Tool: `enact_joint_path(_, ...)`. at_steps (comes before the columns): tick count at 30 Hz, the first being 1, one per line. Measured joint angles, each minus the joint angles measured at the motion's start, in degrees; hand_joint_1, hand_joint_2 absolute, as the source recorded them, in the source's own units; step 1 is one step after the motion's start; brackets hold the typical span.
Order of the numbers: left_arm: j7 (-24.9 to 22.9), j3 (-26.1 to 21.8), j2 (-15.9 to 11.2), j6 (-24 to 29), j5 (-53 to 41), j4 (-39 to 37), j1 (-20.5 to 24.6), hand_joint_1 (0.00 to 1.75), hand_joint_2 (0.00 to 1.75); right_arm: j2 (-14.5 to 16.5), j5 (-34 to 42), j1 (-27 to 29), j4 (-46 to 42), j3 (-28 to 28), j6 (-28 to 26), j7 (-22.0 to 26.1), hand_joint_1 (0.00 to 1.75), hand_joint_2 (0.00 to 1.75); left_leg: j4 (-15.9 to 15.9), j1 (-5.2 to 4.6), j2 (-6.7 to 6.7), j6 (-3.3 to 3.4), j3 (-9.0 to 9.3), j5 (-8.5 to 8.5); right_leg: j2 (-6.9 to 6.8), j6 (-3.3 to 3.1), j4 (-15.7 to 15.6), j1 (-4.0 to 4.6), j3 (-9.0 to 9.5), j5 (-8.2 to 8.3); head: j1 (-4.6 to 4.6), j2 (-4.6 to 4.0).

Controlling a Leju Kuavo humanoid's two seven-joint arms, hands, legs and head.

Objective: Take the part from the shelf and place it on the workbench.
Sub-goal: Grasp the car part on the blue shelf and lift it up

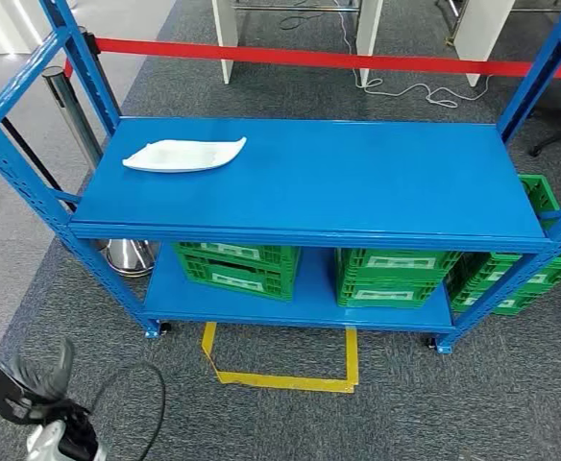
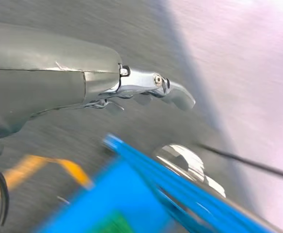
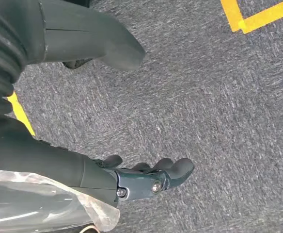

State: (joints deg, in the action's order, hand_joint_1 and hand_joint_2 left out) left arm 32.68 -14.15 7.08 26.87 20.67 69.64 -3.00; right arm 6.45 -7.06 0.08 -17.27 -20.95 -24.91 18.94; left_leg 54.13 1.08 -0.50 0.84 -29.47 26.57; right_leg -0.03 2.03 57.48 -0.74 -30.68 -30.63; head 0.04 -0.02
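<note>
the part (image 1: 184, 155) lies on the top board of the shelf (image 1: 350, 182), at its left end, towards the back. under that board, crates (image 1: 235, 267) sit side by side on the lower board, and more crates sit past the shelf's right end. a tape outline (image 1: 281, 363) lies on the floor before the shelf. a post base (image 1: 128, 255) stands at the shelf's left end. a barrier band (image 1: 335, 60) runs behind the shelf. the left hand (image 1: 42, 379) hangs low before the shelf, to its left.
</note>
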Motion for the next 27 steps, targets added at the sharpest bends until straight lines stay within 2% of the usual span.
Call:
enact_joint_path(1,0.23,0.43,0.09,-0.03,-0.87,1.65,-0.23,0.00,1.75,0.11,-0.09,0.08,-0.21,-0.08,-0.18,-0.20,0.00,1.75,-0.06,0.06,0.00,0.07,0.00,-0.03,0.02,0.09,1.85,-0.03,-0.89,-0.99,0.07,0.01)
enact_joint_path(2,0.41,0.92,0.16,-0.09,-1.54,3.32,-0.54,0.00,1.75,0.19,-0.15,0.20,-0.41,-0.20,-0.33,-0.45,0.00,1.31,-0.08,0.09,0.00,0.10,0.00,-0.03,0.03,0.22,4.11,-0.12,-2.01,-2.02,0.10,0.01)
enact_joint_path(4,0.95,3.01,0.37,-0.44,-3.78,9.82,-1.74,0.00,1.75,0.63,-0.38,0.80,-1.29,-0.75,-0.76,-1.65,0.00,0.44,-0.11,0.23,0.01,0.13,0.00,0.03,0.04,0.77,11.77,-0.48,-5.97,-5.03,0.20,0.02)
enact_joint_path(5,1.06,4.31,0.40,-0.69,-4.44,12.84,-2.35,0.00,1.75,0.86,-0.50,1.20,-1.76,-1.10,-0.84,-2.41,0.00,0.00,-0.01,0.33,0.06,-0.01,0.02,0.15,0.02,1.08,14.03,-0.73,-7.30,-5.29,0.18,0.02)
enact_joint_path(6,1.13,5.65,0.38,-0.91,-5.11,15.49,-2.82,0.00,1.75,1.09,-0.70,1.58,-2.25,-1.45,-0.79,-3.26,0.00,0.00,0.18,0.54,0.15,-0.29,0.04,0.33,-0.01,1.42,13.99,-0.99,-7.55,-4.32,0.18,0.01)
enact_joint_path(7,1.29,7.13,0.26,-1.07,-5.93,17.80,-3.16,0.00,1.75,1.27,-1.00,1.88,-2.73,-1.80,-0.61,-4.07,0.00,0.00,0.56,0.85,0.25,-0.71,0.06,0.64,-0.05,1.79,11.66,-1.29,-6.68,-2.33,0.20,0.01)
enact_joint_path(8,1.58,8.57,0.03,-1.17,-6.95,19.71,-3.37,0.00,1.75,1.40,-1.36,2.05,-3.15,-2.08,-0.29,-4.76,0.00,0.00,1.17,1.25,0.33,-1.28,0.06,1.10,-0.10,2.30,8.00,-1.60,-5.10,-0.23,0.20,0.01)
enact_joint_path(9,1.95,9.92,-0.34,-1.23,-8.05,21.26,-3.44,0.00,1.75,1.64,-1.75,2.11,-3.45,-2.27,0.15,-5.26,0.00,0.00,1.86,1.42,0.38,-1.97,-0.08,1.63,-0.07,2.76,4.77,-1.72,-3.61,1.04,0.37,0.01)
enact_joint_path(10,2.33,11.19,-0.82,-1.33,-9.10,22.55,-3.46,0.00,1.75,1.89,-2.15,2.10,-3.71,-2.40,0.64,-5.52,0.00,0.00,2.64,1.51,0.38,-2.60,-0.28,2.14,0.02,2.70,2.55,-1.79,-2.50,1.62,0.61,0.01)
enact_joint_path(11,2.68,12.38,-1.33,-1.52,-10.03,23.62,-3.42,0.00,1.75,2.10,-2.62,2.13,-3.93,-2.46,1.17,-5.64,0.00,0.00,3.20,1.46,0.38,-3.12,-0.50,2.48,0.15,2.32,1.77,-1.77,-2.07,1.40,0.62,0.02)
enact_joint_path(12,2.95,13.52,-1.90,-1.80,-10.84,24.49,-3.37,0.00,1.75,2.28,-3.14,2.21,-4.08,-2.50,1.73,-5.68,0.00,0.00,3.48,1.32,0.38,-3.48,-0.69,2.61,0.30,1.68,2.06,-1.62,-2.15,0.95,0.53,0.02)
enact_joint_path(14,3.30,15.88,-3.29,-2.48,-12.15,25.81,-3.12,0.00,1.75,2.28,-4.20,2.47,-4.31,-2.57,2.86,-5.69,0.00,0.00,3.74,1.49,0.38,-3.86,-0.81,2.78,0.40,0.29,2.51,-1.52,-2.40,0.85,-0.03,0.02)
enact_joint_path(16,3.40,17.75,-4.58,-2.91,-12.83,26.66,-2.65,0.00,1.75,2.27,-4.80,2.54,-4.39,-2.58,3.59,-5.68,0.00,0.00,6.31,1.58,0.37,-3.94,-1.90,4.51,0.40,-0.52,2.63,-1.35,-2.40,0.86,-0.40,0.02)
enact_joint_path(17,3.41,18.33,-4.98,-3.00,-12.97,26.96,-2.43,0.00,1.75,2.27,-4.90,2.51,-4.42,-2.59,3.74,-5.67,0.00,0.00,9.41,1.47,0.36,-3.86,-3.30,6.15,0.39,-0.83,2.62,-1.22,-2.36,0.84,-0.63,0.02)
enact_joint_path(19,3.43,19.06,-5.49,-3.08,-13.06,27.25,-2.31,0.00,1.75,2.27,-4.95,2.46,-4.45,-2.59,3.88,-5.67,0.00,0.00,17.33,1.03,0.36,-3.38,-7.19,9.19,0.42,-1.22,2.62,-0.78,-2.26,0.72,-0.90,0.02)
enact_joint_path(20,3.43,19.35,-5.71,-3.09,-13.08,27.30,-2.34,0.00,1.75,2.27,-4.96,2.49,-4.46,-2.59,3.92,-5.67,0.00,0.00,20.00,0.75,0.36,-3.00,-8.68,9.66,0.46,-1.44,2.62,-0.48,-2.16,0.61,-0.97,0.02)
enact_joint_path(21,3.43,19.60,-5.92,-3.09,-13.08,27.32,-2.37,0.00,1.75,2.27,-4.96,2.54,-4.47,-2.59,3.94,-5.67,0.00,0.00,20.71,0.41,0.37,-2.47,-9.33,9.03,0.51,-1.64,2.62,-0.16,-1.99,0.50,-1.02,0.02)
enact_joint_path(22,3.43,19.78,-6.07,-3.10,-13.08,27.37,-2.38,0.00,1.75,2.27,-4.97,2.57,-4.48,-2.60,3.95,-5.67,0.00,0.00,19.30,-0.01,0.38,-1.79,-9.05,7.39,0.59,-1.83,2.62,0.17,-1.76,0.37,-1.05,0.01)
enact_joint_path(24,3.46,20.00,-6.34,-3.11,-13.26,27.63,-2.32,0.00,1.75,2.35,-5.04,2.54,-4.54,-2.61,3.98,-5.65,0.00,0.00,12.89,-1.02,0.44,0.22,-6.73,3.13,0.69,-2.18,2.56,0.70,-1.37,0.11,-1.02,0.01)
enact_joint_path(25,3.50,20.13,-6.47,-3.18,-13.58,27.78,-2.31,0.00,1.75,2.39,-5.16,2.45,-4.57,-2.62,4.03,-5.59,0.00,0.00,9.99,-1.45,0.47,1.13,-5.65,1.68,0.76,-2.25,2.52,0.86,-1.27,0.02,-0.87,0.01)
enact_joint_path(26,3.54,20.37,-6.67,-3.33,-14.14,27.94,-2.21,0.00,1.31,2.43,-5.35,2.36,-4.60,-2.62,4.09,-5.51,0.00,0.00,7.99,-1.83,0.48,1.84,-4.94,1.03,0.75,-2.19,2.47,0.87,-1.34,0.00,-0.78,0.01)
enact_joint_path(27,3.58,20.71,-6.94,-3.50,-14.91,28.04,-2.00,0.00,0.87,2.45,-5.59,2.28,-4.61,-2.62,4.18,-5.38,0.00,0.00,7.11,-2.06,0.48,2.24,-4.68,1.15,0.70,-2.04,2.38,0.78,-1.52,0.05,-0.73,0.02)
